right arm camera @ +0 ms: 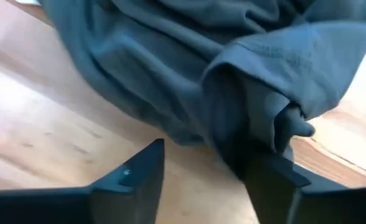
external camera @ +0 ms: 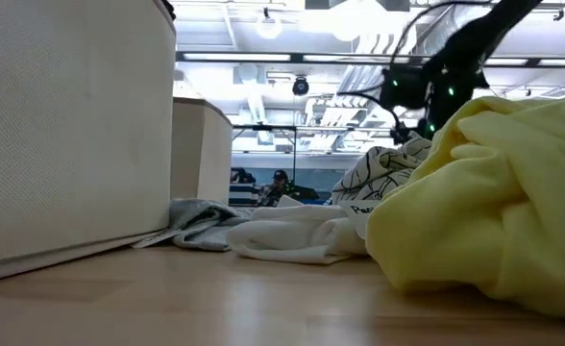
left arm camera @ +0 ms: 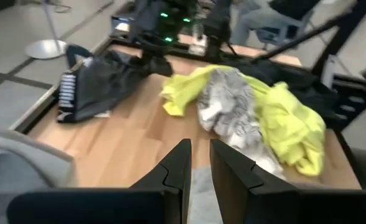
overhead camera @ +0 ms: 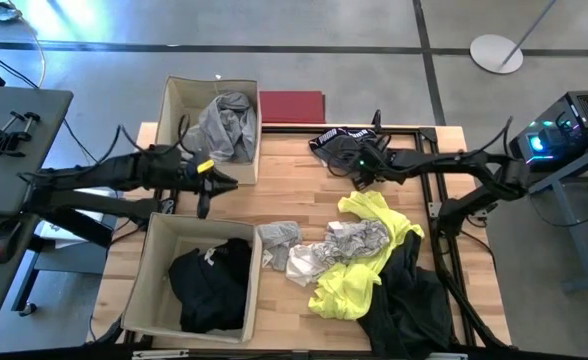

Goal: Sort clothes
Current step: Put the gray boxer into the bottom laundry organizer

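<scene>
The table [overhead camera: 274, 175] carries two beige boxes: the far box [overhead camera: 187, 100] holds a grey garment [overhead camera: 226, 125], the near box [overhead camera: 152, 280] a black one [overhead camera: 212, 285], so lights and darks seem to be kept apart. The unsorted pile sits right of the boxes: a yellow top [overhead camera: 359, 275] over black cloth [overhead camera: 404, 305], with white-grey pieces [overhead camera: 324, 255] beside it. The right gripper [right arm camera: 201, 165] is half open and closing over a dark garment [overhead camera: 336, 143] at the far edge, one finger pressing into a fold, probably to take it. The left gripper [left arm camera: 198, 165], nearly closed and empty, hangs between the boxes.
</scene>
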{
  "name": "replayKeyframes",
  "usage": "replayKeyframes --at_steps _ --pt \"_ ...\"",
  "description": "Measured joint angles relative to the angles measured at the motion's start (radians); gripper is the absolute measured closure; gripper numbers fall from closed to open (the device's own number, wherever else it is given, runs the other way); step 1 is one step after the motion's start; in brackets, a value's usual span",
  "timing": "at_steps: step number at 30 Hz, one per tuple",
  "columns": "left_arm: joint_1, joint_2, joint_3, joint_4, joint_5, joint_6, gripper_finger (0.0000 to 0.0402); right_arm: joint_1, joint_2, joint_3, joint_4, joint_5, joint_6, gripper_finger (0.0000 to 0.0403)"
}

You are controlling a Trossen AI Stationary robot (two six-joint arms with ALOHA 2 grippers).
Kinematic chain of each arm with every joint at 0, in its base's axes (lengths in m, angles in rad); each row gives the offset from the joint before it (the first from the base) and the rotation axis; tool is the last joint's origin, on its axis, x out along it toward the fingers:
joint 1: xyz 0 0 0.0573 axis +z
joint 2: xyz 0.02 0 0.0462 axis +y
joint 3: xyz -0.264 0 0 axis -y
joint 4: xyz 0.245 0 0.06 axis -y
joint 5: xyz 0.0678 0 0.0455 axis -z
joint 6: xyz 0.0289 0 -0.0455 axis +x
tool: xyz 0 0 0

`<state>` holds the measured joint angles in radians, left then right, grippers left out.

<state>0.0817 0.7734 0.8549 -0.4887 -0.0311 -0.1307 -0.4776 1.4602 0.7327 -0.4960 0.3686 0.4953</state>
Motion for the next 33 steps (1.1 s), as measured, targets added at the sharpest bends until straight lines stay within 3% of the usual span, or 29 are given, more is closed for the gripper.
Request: replayKeyframes --at_steps 11,16,26,33 --pt "-0.133 0.021 -0.016 0.069 -0.027 0.004 0.0353 -0.042 -0.001 -0.181 0.285 -0.071 -0.104 0.0391" --pt "-0.198 0.061 -0.017 0.123 -0.083 0.074 0.0353 0.063 -0.03 -0.182 0.379 -0.066 -0.096 0.0393" --pt "-0.329 0.176 -0.017 0.242 -0.189 0.22 0.0353 0.322 -0.186 -0.086 0.501 0.128 -0.188 0.0401" --pt "-0.382 0.264 -0.017 0.368 -0.279 0.313 0.0353 0.472 -0.265 0.011 0.602 0.128 -0.318 0.0402"
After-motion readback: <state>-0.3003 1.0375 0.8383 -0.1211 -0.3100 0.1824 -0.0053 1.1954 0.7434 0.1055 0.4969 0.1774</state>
